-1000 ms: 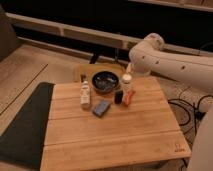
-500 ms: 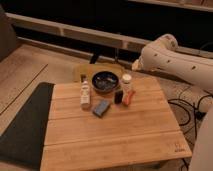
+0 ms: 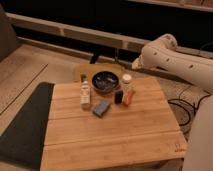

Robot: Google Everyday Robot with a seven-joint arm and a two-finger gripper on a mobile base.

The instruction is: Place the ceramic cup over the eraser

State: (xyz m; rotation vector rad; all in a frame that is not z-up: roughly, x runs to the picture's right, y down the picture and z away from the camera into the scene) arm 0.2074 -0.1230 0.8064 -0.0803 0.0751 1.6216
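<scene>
Pale bamboo slats of one low table (image 3: pixel 115 140), with one dark mat (image 3: pixel 25 125) on the floor at its 9 o'clock and one tangle of dark cable (image 3: pixel 186 107) on the floor at its 3 o'clock. Further in, towards the table's 12 o'clock, a cluster of six things. Nearest, one flat blue block (image 3: pixel 101 107). At its 10 o'clock, one slim labelled bottle (image 3: pixel 85 93), upright. At its 2 o'clock, one black eraser (image 3: pixel 118 96), upright and uncovered, with one orange object (image 3: pixel 129 98) just beside it at 3 o'clock. Behind those, one wide dark bowl (image 3: pixel 105 82) and, at the bowl's 3 o'clock, one ceramic cup (image 3: pixel 127 80), standing on the wood at the eraser's 1 o'clock, near it but apart. Farthest, at the cup's 1 o'clock and past the table's far edge, one gripper (image 3: pixel 135 63) at the end of one white arm (image 3: pixel 172 57), released, grasping nothing, well clear of cup and eraser alike.
</scene>
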